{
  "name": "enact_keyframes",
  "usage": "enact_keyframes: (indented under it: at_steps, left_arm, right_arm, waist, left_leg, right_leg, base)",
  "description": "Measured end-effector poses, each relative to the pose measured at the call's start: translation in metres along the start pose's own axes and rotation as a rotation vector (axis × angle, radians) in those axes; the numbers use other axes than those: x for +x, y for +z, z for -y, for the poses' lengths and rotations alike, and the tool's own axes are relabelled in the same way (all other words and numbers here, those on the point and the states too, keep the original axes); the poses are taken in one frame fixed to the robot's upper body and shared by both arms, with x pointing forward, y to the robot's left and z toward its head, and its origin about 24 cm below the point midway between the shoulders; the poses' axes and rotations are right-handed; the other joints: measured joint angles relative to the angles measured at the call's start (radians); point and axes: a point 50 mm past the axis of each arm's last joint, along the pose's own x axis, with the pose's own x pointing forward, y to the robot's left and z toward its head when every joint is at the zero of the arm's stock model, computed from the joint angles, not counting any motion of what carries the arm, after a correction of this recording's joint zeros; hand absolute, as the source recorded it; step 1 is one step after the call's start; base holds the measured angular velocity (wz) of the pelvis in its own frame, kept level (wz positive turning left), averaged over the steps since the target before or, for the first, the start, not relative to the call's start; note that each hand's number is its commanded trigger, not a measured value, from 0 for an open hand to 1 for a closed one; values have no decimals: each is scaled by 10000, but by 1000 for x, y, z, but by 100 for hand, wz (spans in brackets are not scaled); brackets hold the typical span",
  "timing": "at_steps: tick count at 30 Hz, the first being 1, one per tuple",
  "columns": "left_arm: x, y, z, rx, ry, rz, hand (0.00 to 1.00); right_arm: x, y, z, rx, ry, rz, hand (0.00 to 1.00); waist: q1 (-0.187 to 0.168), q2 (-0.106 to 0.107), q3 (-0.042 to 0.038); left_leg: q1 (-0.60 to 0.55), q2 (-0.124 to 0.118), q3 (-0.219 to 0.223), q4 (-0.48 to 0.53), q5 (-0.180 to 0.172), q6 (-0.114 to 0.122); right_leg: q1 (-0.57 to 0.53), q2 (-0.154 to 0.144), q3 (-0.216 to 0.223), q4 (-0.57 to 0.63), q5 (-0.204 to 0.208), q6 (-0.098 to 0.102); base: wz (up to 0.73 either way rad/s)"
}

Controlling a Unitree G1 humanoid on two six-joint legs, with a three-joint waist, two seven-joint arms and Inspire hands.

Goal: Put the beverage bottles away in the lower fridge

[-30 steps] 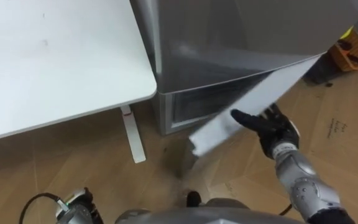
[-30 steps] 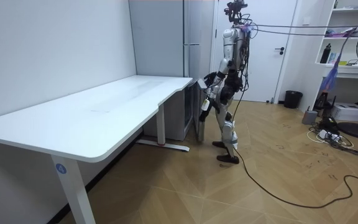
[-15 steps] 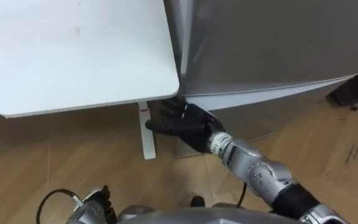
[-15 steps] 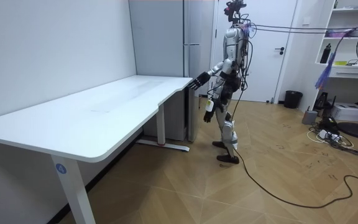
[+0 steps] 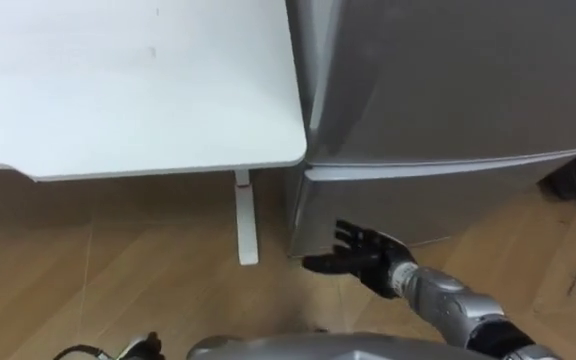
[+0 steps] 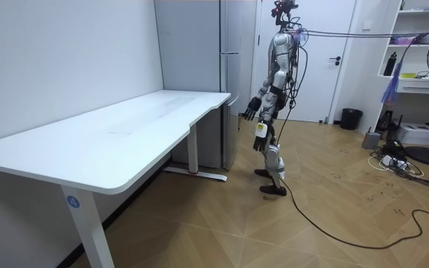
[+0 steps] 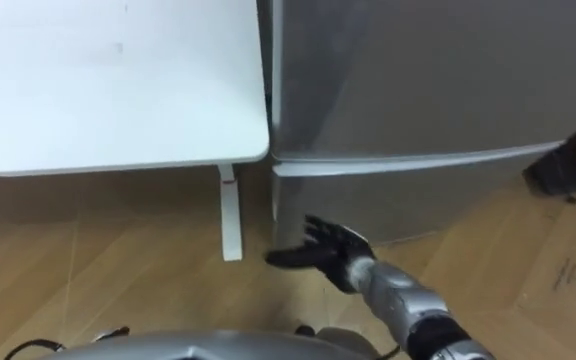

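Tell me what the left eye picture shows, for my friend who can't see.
The robot's black right hand, fingers spread open, hovers in front of the closed lower door of a silver metal fridge. A flat white table stands to the fridge's left on a light wooden floor.

Bright, even overhead light in the room view, no hard shadows. Desk top [image 5: 128, 90] near blown-out white in the eye views. Soft sheen across the fridge [image 5: 448, 80], pale streak along the door seam. Dim shadow band on the floor [image 5: 118, 260] under the desk edge. Right hand [image 5: 363, 262] dark, low contrast.
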Motion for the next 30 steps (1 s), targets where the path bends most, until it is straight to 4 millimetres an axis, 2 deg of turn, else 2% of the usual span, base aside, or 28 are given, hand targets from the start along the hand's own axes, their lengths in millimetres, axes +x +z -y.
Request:
enact_keyframes:
  at_steps: [2,8,10,12,14,17,21,30]
  left_arm:
    - [1,-3,-1,-166,16,-117,0]
    - [2,-19,-8,-1274,183,-426,0]
    - [2,-23,-8,-1431,186,-562,0]
    - [2,-26,-8,-1522,183,-670,0]
    - [2,-29,-7,-1604,149,-773,0]
    - [1,-34,-4,-1710,77,-953,0]
    - [1,-35,3,-1939,-123,-1104,0]
    - [2,-29,5,-2228,-354,-1078,0]
  right_arm:
    - [-5,-21,17,389,-826,-633,0]
    - [-25,-68,52,1238,-2801,-1647,0]
    - [-26,-69,55,1454,-2929,-1605,0]
    - [-28,-74,58,1525,-3120,-1809,0]
    - [-30,-76,60,1574,-3281,-1880,0]
    - [-31,-80,62,1648,-3405,-2025,0]
    - [-34,-81,66,1755,-3564,-2027,0]
    - [-36,-84,68,2024,-3570,-2099,0]
  waist:
    - [-289,-12,-7]
    - [-294,-21,-2]
    - [-299,-10,7]
    - [-333,-72,66]
    - [-235,-83,88]
    - [-211,-67,77]
    - [-223,98,31]
    - [-222,86,59]
  left_leg:
    - [7,-93,-462,25,21,41]
    - [65,-228,-995,24,68,126]
    - [69,-259,-1072,25,72,133]
    - [109,-298,-1219,24,78,144]
    - [152,-321,-1279,14,71,158]
    - [164,-311,-1371,-6,70,158]
    - [173,-302,-1381,-41,70,158]
    - [218,-285,-1350,-29,71,156]
  right_leg:
    - [205,-147,-353,-8,-125,82]
    - [458,-260,-437,-4,-271,198]
    - [488,-274,-437,-16,-282,210]
    - [597,-294,-489,-48,-312,248]
    - [683,-304,-497,-47,-375,268]
    - [783,-274,-562,-193,-386,264]
    - [787,-260,-558,-206,-410,268]
    - [819,-252,-534,-208,-504,282]
  base:
    - [55]
    - [27]
    - [17]
    - [23]
    - [20]
    - [12]
    - [1]
    - [1]
